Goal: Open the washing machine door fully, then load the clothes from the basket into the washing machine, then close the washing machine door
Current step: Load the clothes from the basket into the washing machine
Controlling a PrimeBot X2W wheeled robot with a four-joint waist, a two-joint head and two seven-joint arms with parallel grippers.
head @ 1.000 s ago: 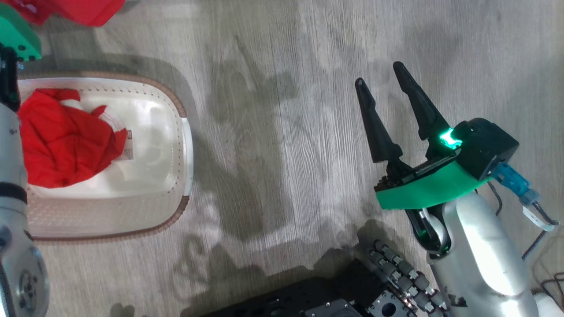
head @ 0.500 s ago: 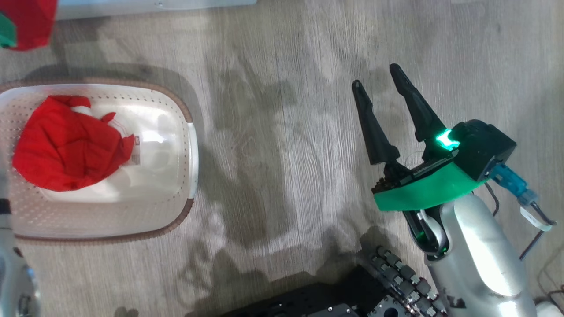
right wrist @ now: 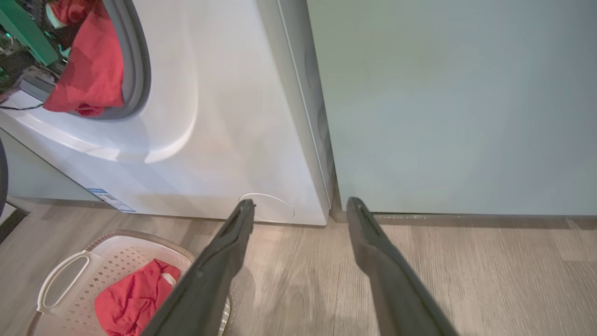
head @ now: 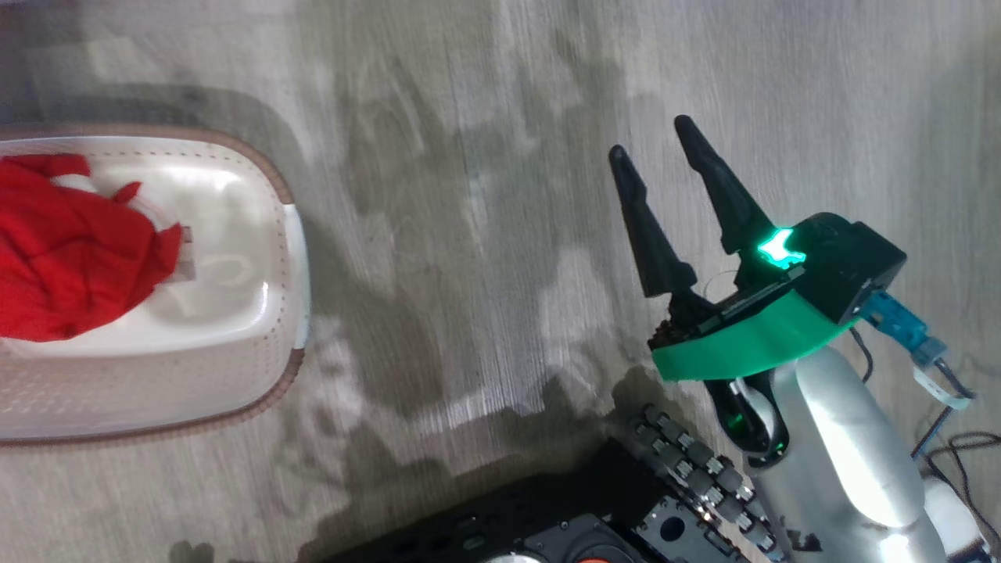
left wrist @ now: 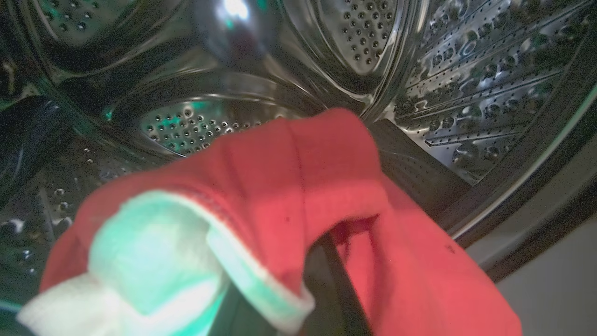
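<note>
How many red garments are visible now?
2. One red garment lies in the basket; the other hangs at the opening of the washing machine drum. Others may be hidden inside.

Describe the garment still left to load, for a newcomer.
Find the white washing machine; on the floor before it stands the cream perforated basket. The red bundle inside it is the one, unlike the red piece hanging at the machine's grey gasket.

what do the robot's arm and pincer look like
The right pincer has two long, tapering black fingers on a black housing with a glowing green light. A bright green collar tops a pale silver forearm; a blue connector trails dark cables.
</note>
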